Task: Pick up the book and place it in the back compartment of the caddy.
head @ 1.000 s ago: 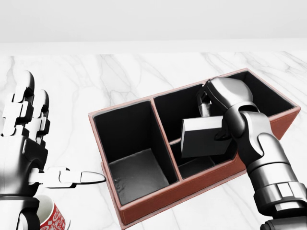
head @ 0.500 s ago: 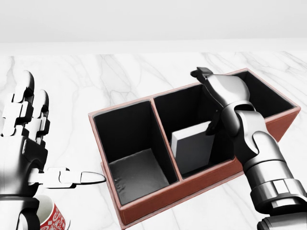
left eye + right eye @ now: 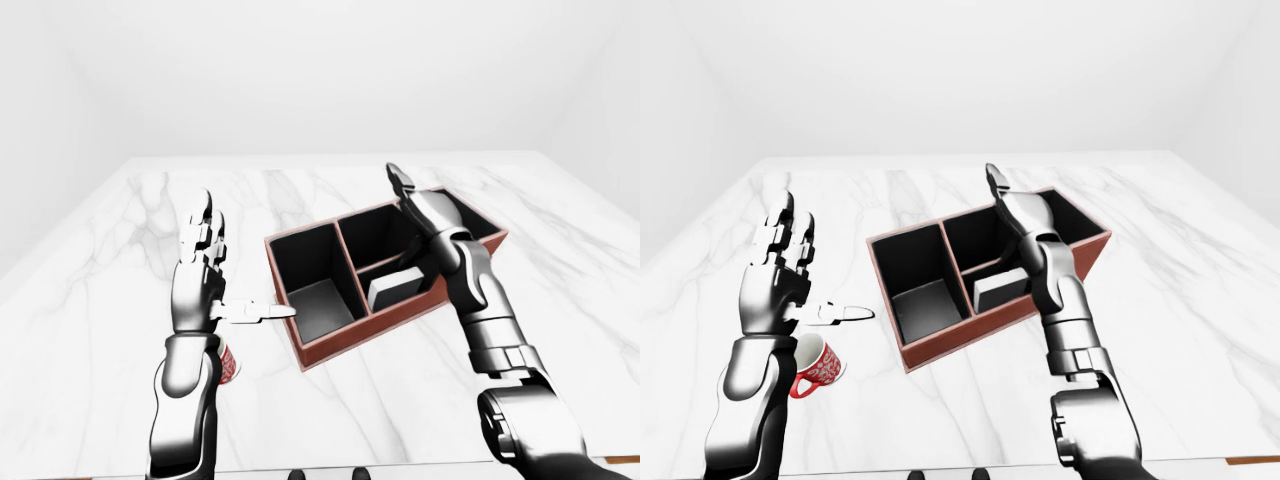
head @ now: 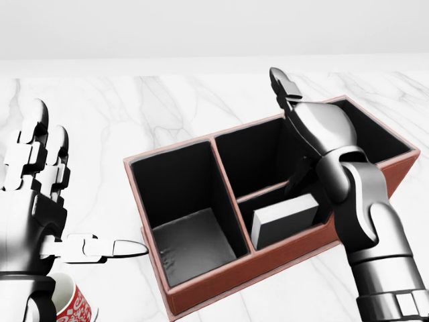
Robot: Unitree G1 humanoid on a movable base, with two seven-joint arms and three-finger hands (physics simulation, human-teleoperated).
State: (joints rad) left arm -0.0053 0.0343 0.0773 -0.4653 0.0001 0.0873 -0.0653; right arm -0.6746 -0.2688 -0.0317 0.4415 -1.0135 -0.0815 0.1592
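The book (image 4: 285, 221) stands on edge in the caddy (image 4: 221, 274), in the lower of the two small compartments on the right of the head view, beside the large compartment on the left. A thin divider separates it from the upper small compartment, which is dark inside. The caddy is a reddish-brown box with black lining, standing on a white marble table (image 4: 134, 107).

The right hand (image 4: 315, 127) is over the right part of the caddy, fingers spread and pointing up, clear of the book and grasping nothing. The left hand (image 4: 37, 194) is held upright at the left of the view, released, its fingers extended and the thumb pointing toward the caddy's left wall without touching it. A red patterned mug (image 3: 818, 366) lies on the table below the left hand.
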